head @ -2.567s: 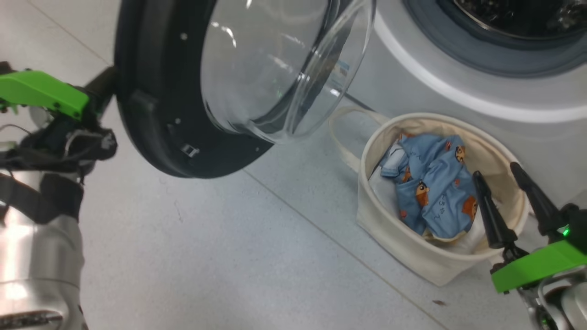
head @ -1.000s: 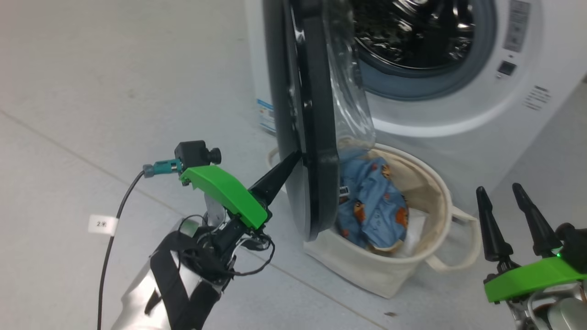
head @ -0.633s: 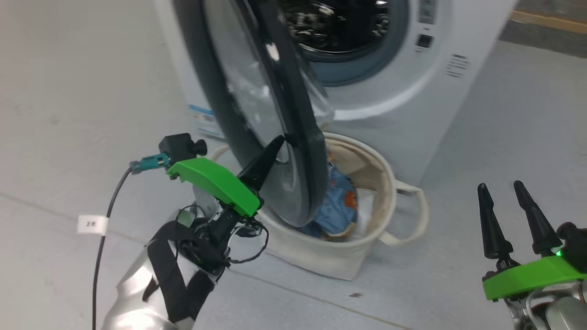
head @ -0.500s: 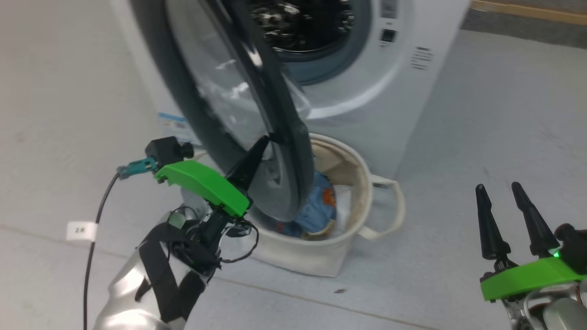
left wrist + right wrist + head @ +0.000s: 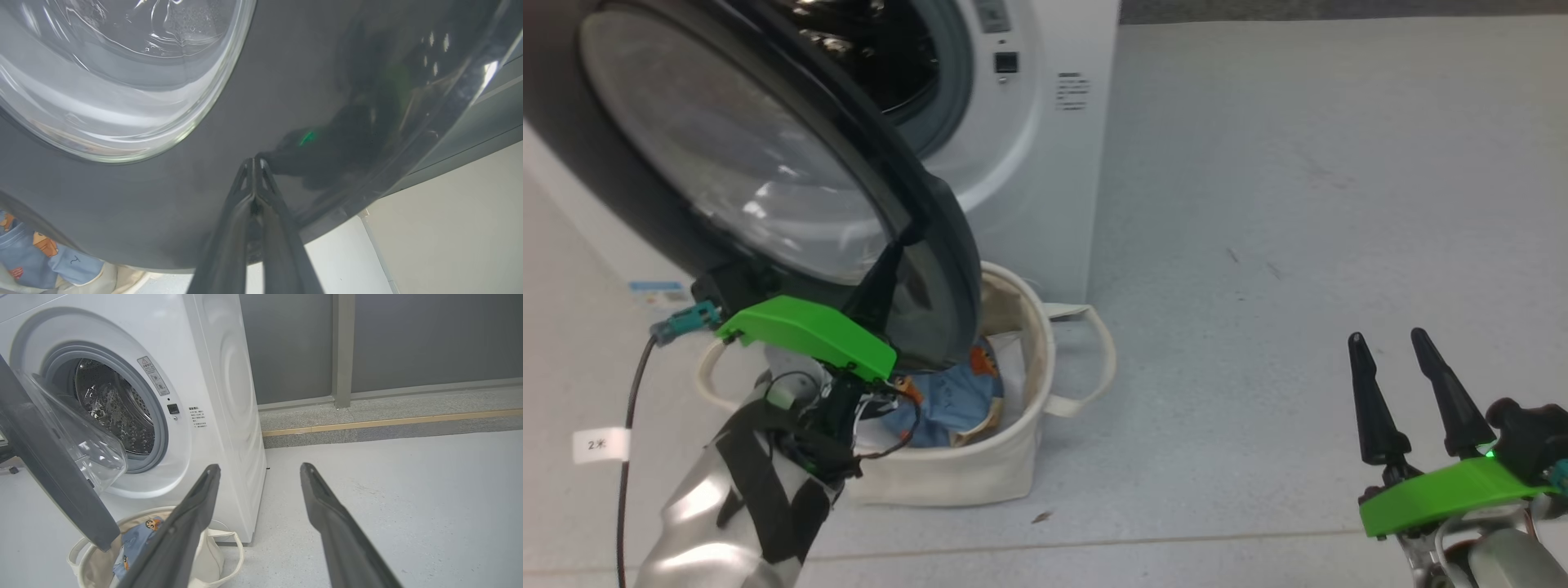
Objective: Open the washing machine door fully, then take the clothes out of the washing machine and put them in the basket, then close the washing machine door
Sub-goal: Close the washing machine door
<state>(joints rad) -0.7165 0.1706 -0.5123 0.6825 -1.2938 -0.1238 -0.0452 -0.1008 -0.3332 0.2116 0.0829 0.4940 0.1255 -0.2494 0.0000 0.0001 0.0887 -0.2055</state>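
Observation:
The washing machine door (image 5: 931, 220) stands partly open, its glass bulge (image 5: 122, 61) facing the white washing machine (image 5: 1054, 147). My left gripper (image 5: 897, 247) is shut, and its joined tips (image 5: 253, 160) press on the glossy black rim of the door's outer face. Below the door sits the cream basket (image 5: 1013, 457) against the machine's front. The blue printed clothes (image 5: 947, 400) lie inside it, partly hidden by the door. My right gripper (image 5: 1387, 339) hangs open and empty over the floor at the lower right, well away from the basket (image 5: 212, 555) and door (image 5: 49, 465).
The dark drum (image 5: 110, 404) shows through the grey gasket. A cable with a white tag (image 5: 600, 445) runs along my left arm. Bare grey floor (image 5: 1298, 204) spreads right of the machine, and a grey wall with a kerb (image 5: 388, 420) lies beyond.
The head camera has turned. The door has swung from wide open towards the machine, with my shut left gripper staying against its outer face. The right gripper has stayed open.

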